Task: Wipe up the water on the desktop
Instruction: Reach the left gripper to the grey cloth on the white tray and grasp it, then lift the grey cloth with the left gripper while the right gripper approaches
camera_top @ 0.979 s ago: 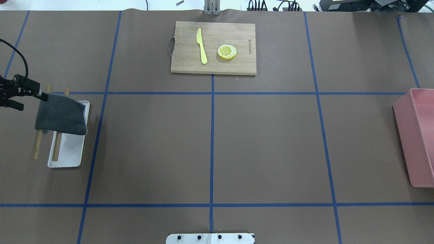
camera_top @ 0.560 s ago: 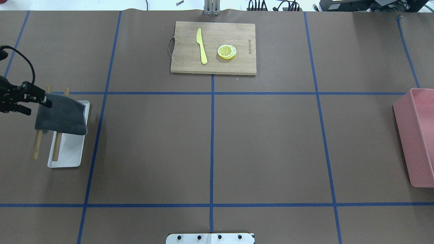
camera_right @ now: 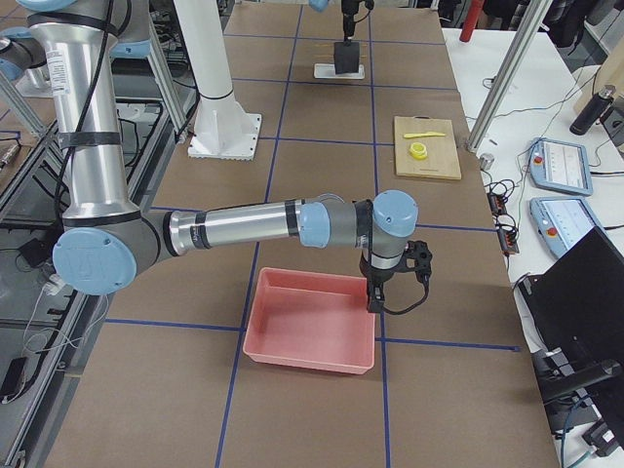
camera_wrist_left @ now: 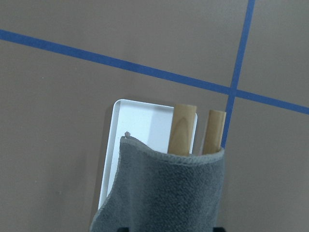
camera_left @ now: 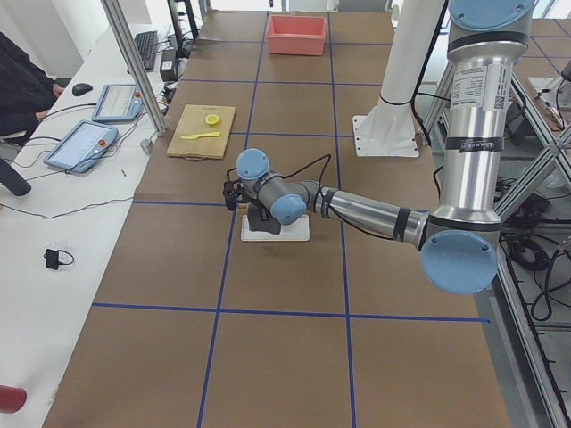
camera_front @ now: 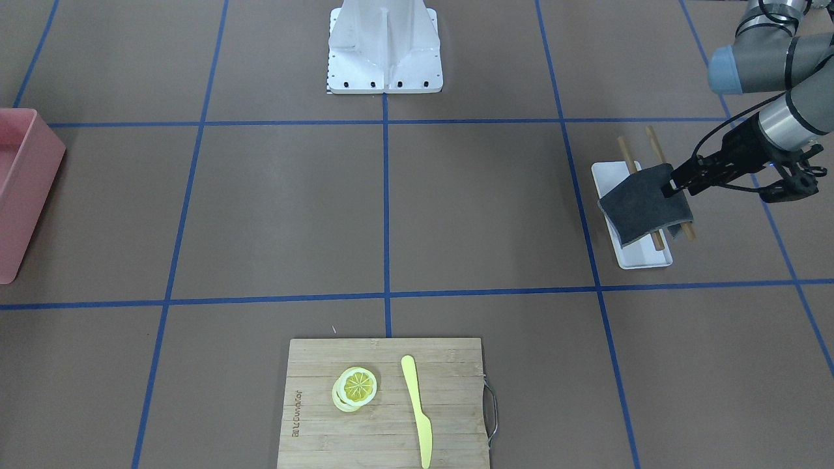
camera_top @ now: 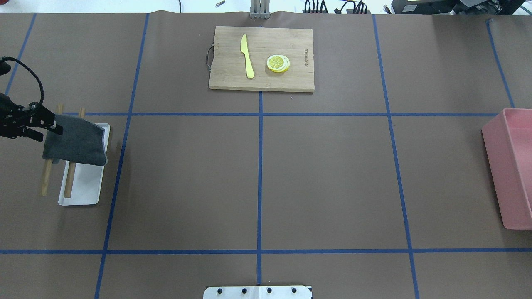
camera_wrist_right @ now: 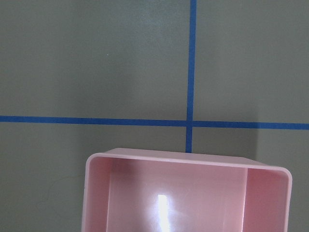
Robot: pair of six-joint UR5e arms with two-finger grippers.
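Left fingers (camera_front: 681,182) closing on grey cloth (camera_front: 642,205), held clear above desktop (camera_front: 456,208), right fingers (camera_right: 372,302) wide open

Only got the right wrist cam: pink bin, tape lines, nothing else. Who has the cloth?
Observer: The left claw is closing on an edge of the grey cloth.
Operator: Where is that?
Observer: At the left end of the desktop, over a white tray and two wooden rods. The cloth hides part of each.
Operator: Right claw open or shut?
Observer: Open. The right claw shows only in the exterior right view, near a corner of the bin.
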